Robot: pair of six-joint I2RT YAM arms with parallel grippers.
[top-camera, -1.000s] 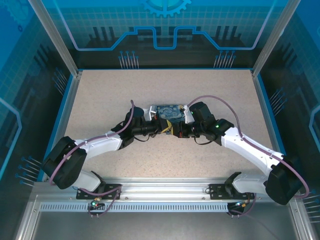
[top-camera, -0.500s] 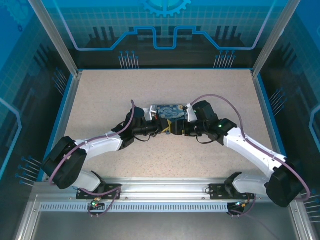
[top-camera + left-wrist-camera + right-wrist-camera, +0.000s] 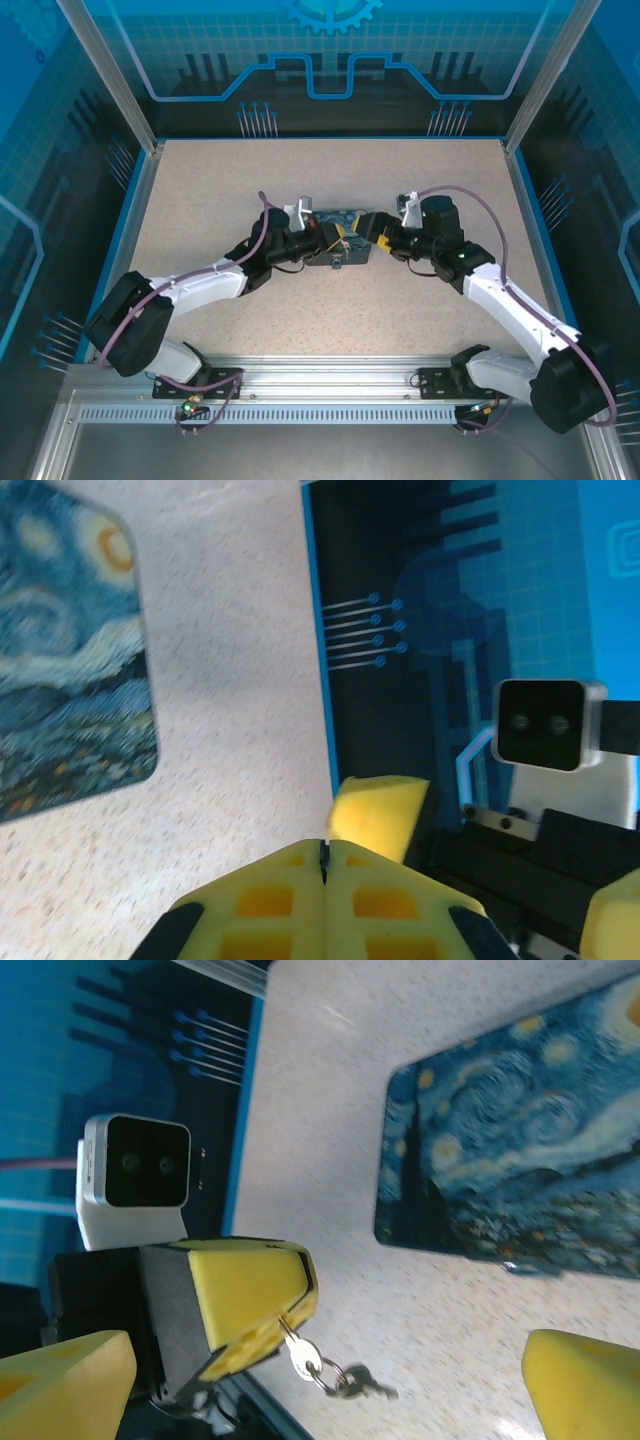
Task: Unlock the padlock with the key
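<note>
In the right wrist view my left gripper's yellow fingers [image 3: 250,1295] are shut on the blade of a small silver key [image 3: 298,1356]. A ring and a second dark key [image 3: 360,1387] hang from it above the tabletop. My right gripper [image 3: 330,1350] stands open, its fingers wide apart on either side of the key. In the left wrist view my left gripper [image 3: 323,852] shows a thin dark edge pinched between its pads. A small dark metal bit, the padlock [image 3: 337,263], sits at the near edge of the Starry Night box [image 3: 335,222].
The printed box [image 3: 520,1150] lies flat on the speckled table [image 3: 220,200], just beyond both grippers [image 3: 340,238] [image 3: 382,243]. Blue walls and metal posts ring the table. The right wrist's camera block [image 3: 540,725] faces the left gripper at close range.
The two grippers, met in front of the box before, have parted. The right one backed off to the right; the left one rose toward the box with the key.
</note>
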